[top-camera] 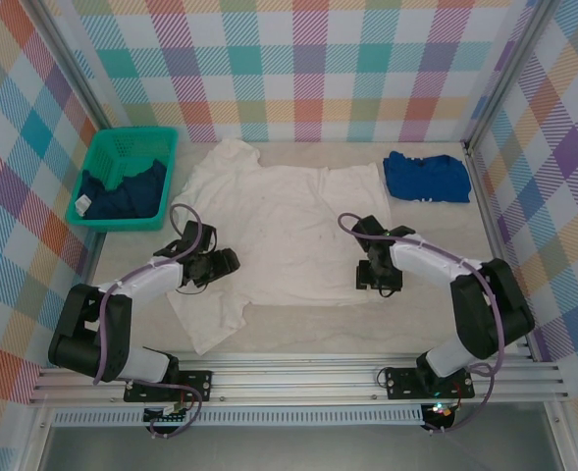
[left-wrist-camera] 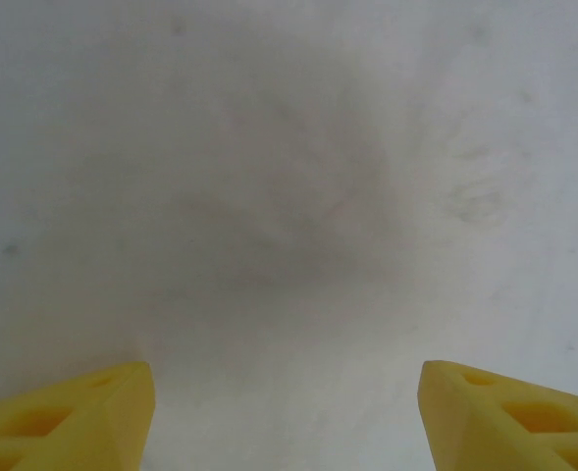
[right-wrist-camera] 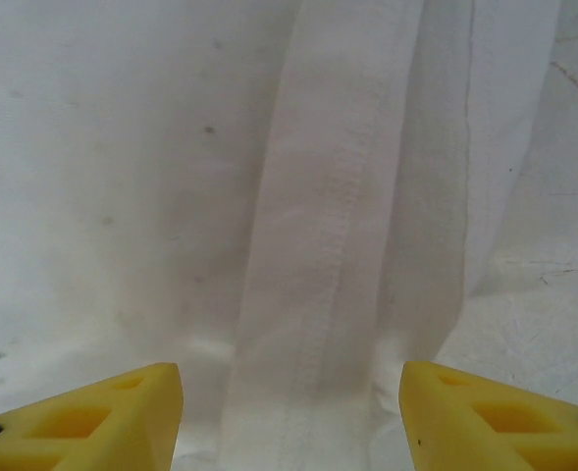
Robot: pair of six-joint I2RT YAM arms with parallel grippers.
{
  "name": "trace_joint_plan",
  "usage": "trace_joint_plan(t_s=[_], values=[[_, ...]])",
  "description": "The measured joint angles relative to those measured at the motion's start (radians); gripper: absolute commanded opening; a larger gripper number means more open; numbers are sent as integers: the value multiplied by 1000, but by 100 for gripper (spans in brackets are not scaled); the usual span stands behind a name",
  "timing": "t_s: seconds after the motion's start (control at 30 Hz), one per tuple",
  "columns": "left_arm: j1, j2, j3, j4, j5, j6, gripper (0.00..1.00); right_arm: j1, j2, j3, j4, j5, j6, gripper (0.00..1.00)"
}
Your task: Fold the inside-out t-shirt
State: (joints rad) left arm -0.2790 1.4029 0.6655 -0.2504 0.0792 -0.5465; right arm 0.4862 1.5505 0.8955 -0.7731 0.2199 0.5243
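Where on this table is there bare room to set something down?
Bare table lies along the near edge, in front of the white t-shirt. The back is crowded: teal basket on the left, blue folded shirt on the right.

The top view looks steeply down from above and behind the arm bases at the bottom of the frame, taking in the whole worktop up to the checked back wall. Both wrist views face down past their own yellow fingertips in the lower corners, very near the cloth. Each shares with the top view a small patch of the inside-out t-shirt: one under the left pincer at mid-left of that frame, the other under the right pincer at the shirt's right edge.
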Motion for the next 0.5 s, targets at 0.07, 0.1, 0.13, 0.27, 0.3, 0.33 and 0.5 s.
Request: trace_joint_plan(t_s=[0.07, 0.1, 0.13, 0.27, 0.3, 0.33, 0.5], values=[[0, 0, -13, 7, -10, 0, 72, 0, 32, 0, -4, 14, 4, 56], [0, 0, -22, 16, -15, 0, 72, 0, 46, 1, -9, 20, 5, 54], [0, 0, -27, 19, -19, 0, 72, -2, 57, 2, -14, 24, 8, 52], [3, 0, -44, 49, -29, 0, 72, -18, 75, 19, -39, 34, 6, 41], [3, 0, -50, 61, -30, 0, 72, -31, 76, 25, -48, 35, 5, 38], [5, 1, -56, 73, -30, 0, 72, -45, 77, 31, -56, 37, 3, 36], [15, 10, -74, 142, -27, 4, 72, -118, 77, 43, -89, 47, -31, 26]])
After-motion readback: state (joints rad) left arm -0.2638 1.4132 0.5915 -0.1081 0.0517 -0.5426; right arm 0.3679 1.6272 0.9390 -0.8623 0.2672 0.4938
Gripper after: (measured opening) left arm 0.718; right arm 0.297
